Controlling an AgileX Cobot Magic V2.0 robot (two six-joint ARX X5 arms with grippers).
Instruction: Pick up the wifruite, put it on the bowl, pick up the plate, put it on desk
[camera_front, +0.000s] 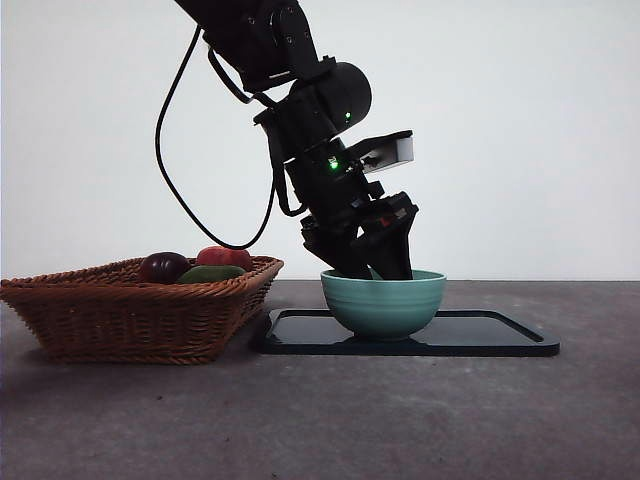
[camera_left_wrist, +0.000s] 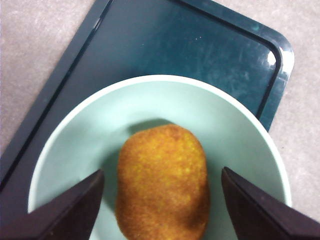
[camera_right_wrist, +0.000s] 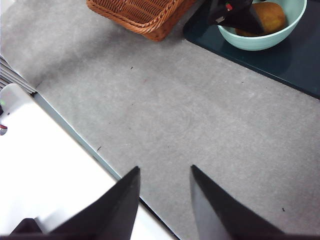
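Observation:
The brown-orange wifruite lies inside the teal-green bowl, which stands on the dark plate on the grey desk. My left gripper reaches down into the bowl. Its jaws stand open on either side of the fruit, with a gap on each side. In the right wrist view the fruit shows in the bowl under the left gripper. My right gripper is open and empty above the bare desk, well away from the plate.
A wicker basket stands left of the plate, touching or nearly touching its edge. It holds a dark purple fruit, a red apple and a green item. A white surface borders the desk near the right arm.

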